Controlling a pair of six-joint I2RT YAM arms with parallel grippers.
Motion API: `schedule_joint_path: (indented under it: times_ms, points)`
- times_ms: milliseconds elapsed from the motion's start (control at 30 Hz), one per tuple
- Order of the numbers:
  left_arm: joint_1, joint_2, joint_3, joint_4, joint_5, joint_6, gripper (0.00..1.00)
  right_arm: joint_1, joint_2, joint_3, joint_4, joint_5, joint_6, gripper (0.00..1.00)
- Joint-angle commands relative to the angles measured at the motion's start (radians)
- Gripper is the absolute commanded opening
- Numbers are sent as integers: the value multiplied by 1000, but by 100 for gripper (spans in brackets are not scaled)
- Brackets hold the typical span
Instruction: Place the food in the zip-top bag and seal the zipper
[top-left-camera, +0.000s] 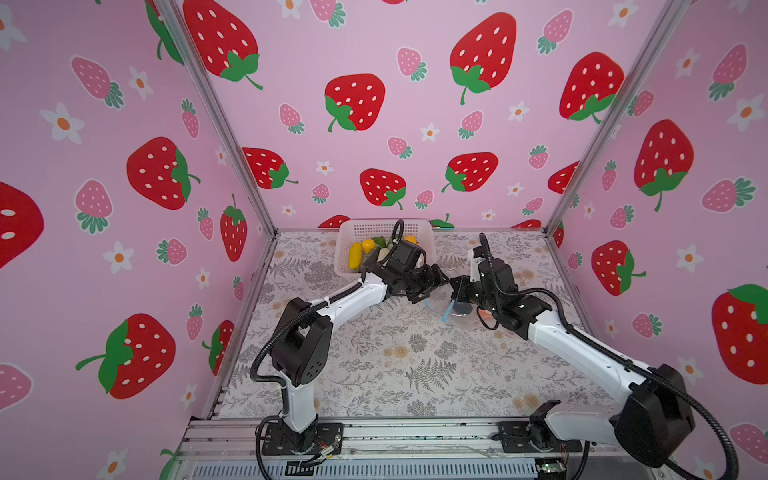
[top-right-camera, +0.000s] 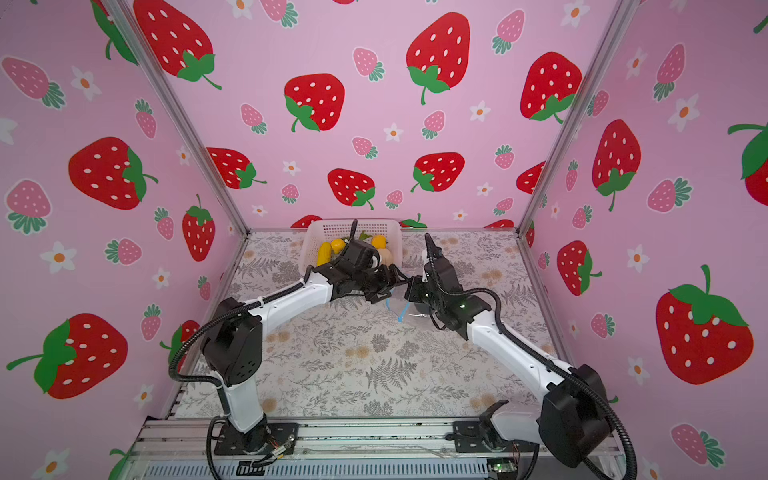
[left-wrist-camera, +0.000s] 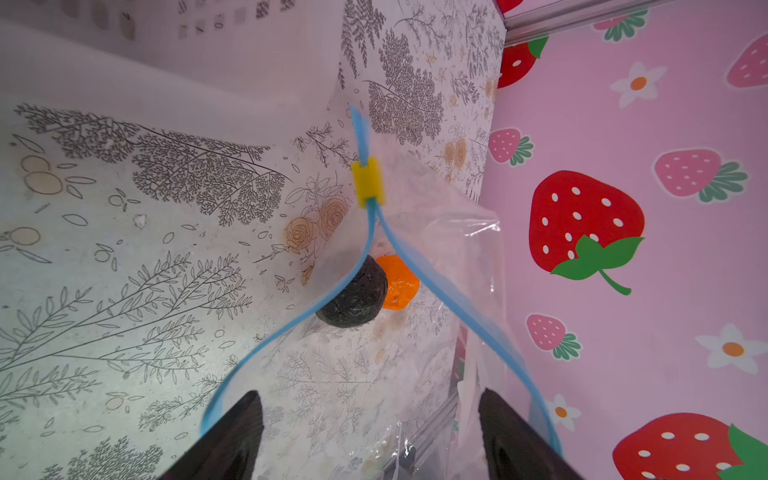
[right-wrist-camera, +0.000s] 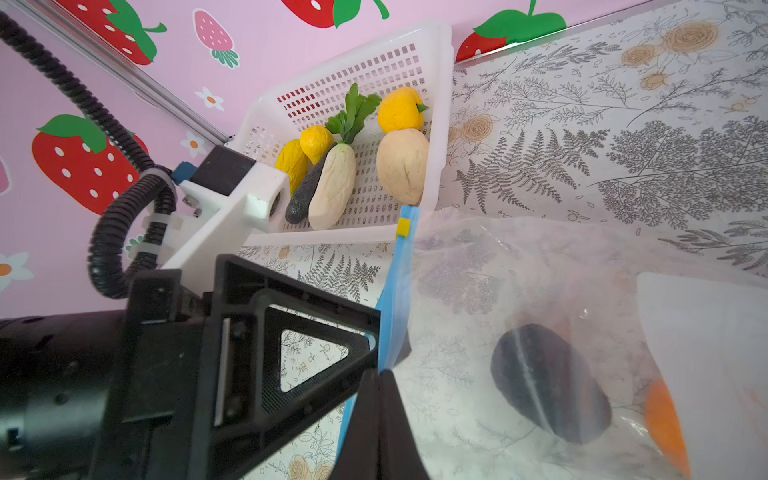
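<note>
The clear zip-top bag (right-wrist-camera: 498, 270) lies right of the table's middle, its mouth spread wide. Inside it are a dark ball (left-wrist-camera: 353, 297) and an orange (left-wrist-camera: 399, 282). The light-blue zipper (left-wrist-camera: 415, 270) splits into two strips below its yellow slider (left-wrist-camera: 366, 181). My left gripper (left-wrist-camera: 370, 395) is open, with its fingers inside the mouth and one strip running outside each. My right gripper (right-wrist-camera: 380, 374) is shut on the zipper edge of the bag. The rest of the food, among it a white radish (right-wrist-camera: 332, 187) and a beige piece (right-wrist-camera: 402, 164), lies in the basket.
The white mesh basket (top-left-camera: 345, 249) stands against the back wall, just behind the left arm, also holding yellow pieces and a dark cucumber (right-wrist-camera: 301, 199). Both grippers meet over the bag (top-left-camera: 457, 309). A white label (right-wrist-camera: 706, 353) shows on the bag. Pink walls close three sides.
</note>
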Motion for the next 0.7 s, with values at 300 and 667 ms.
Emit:
schedule_joint_path:
  times_ms: [300,667]
  points:
    - [48,-94,160,-276,-223,299,80,4,-56,-22,23,14,19,4]
    - [133,212,534,-464,-343,491,77,4,-37,-9,12,8,4,4]
